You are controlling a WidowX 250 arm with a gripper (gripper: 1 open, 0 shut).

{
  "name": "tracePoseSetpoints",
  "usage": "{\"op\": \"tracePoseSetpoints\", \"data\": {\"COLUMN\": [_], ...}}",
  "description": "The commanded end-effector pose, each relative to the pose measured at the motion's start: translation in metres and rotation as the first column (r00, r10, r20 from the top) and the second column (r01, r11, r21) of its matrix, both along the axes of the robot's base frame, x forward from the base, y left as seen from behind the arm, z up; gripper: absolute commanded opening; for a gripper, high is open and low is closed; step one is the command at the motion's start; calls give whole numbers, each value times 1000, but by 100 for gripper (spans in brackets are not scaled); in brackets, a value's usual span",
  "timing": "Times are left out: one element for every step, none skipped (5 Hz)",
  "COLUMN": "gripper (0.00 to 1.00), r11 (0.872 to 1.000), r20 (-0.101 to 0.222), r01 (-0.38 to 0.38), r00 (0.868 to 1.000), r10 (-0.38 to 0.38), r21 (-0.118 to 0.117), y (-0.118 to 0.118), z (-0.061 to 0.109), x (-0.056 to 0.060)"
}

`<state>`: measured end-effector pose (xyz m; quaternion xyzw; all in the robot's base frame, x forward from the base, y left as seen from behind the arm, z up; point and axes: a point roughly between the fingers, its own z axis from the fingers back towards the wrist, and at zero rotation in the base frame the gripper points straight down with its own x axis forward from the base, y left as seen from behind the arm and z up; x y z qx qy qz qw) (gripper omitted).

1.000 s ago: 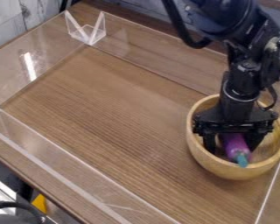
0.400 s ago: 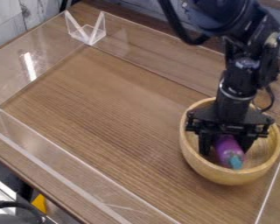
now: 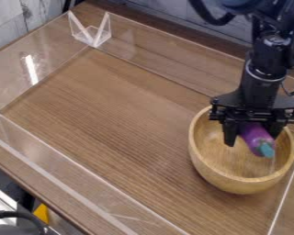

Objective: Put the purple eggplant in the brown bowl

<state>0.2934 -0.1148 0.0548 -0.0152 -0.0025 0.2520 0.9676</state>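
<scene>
So since a second ago the arm has come up a bit, and the eggplant (image 3: 259, 139) has come up with it instead of lying on the bowl's floor. The claw (image 3: 253, 134) points straight down at the right side of the frame, fingers pinched in on the purple eggplant, teal cap toward lower right. It's hanging over the inside of the wooden bowl (image 3: 219, 171), lower right on the wood table (image 3: 113, 119). Clear plastic walls (image 3: 88, 29) ring the table.
</scene>
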Motion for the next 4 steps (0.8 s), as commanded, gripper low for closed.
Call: {"op": "tracePoseSetpoints", "data": {"gripper": [0,0,0,0], "r11": [1000,999,996,996], "r20": [57,60,62,66], "r01": [-15,35,84,88], "r00": [998,998,995,994], "r10": [16,-34,-83,-87], "r21": [-19,-19,-19,-19], "y": [-6,-8,-9,-9], "z": [13,24,35,34], "x": [15,18,19,22]}}
